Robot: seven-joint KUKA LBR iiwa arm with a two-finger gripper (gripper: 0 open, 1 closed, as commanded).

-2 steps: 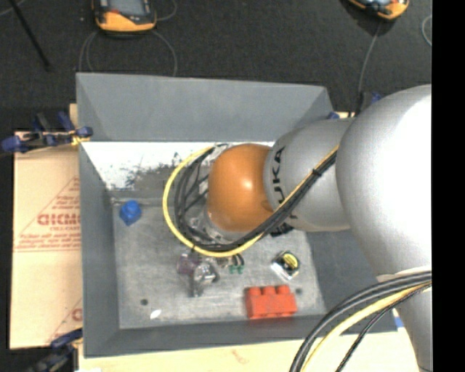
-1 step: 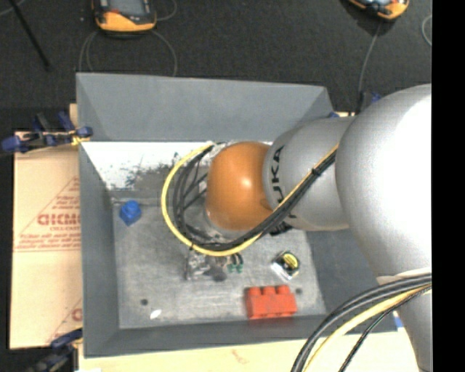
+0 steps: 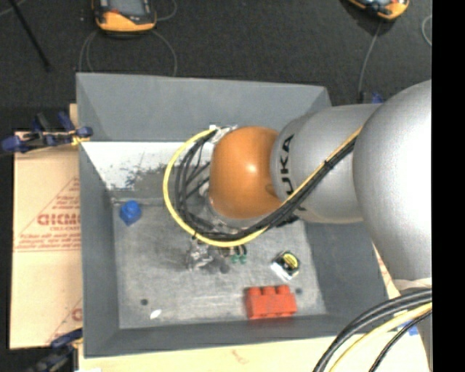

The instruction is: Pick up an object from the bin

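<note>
Where the arm (image 3: 327, 167) lettered KUKA hangs over the bin (image 3: 102, 290), its fingers' (image 3: 207, 258) state cannot be told.

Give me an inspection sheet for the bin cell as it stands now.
Surface: grey metal bin, floor scuffed, dark specks towards the far left corner.
Job's things: blue lump at left; red toy brick by the near wall; small yellow-and-black item just beyond the brick.
Clutter: white scrap near left; green bits beside the gripper, too small to identify.
Grippers: gripper low over the floor's middle, under the orange wrist cover; open or shut cannot be told.
Cables: yellow cable and black ones looped round the wrist.
Surroundings: dark floor; orange-and-black device beyond the far wall.
</note>
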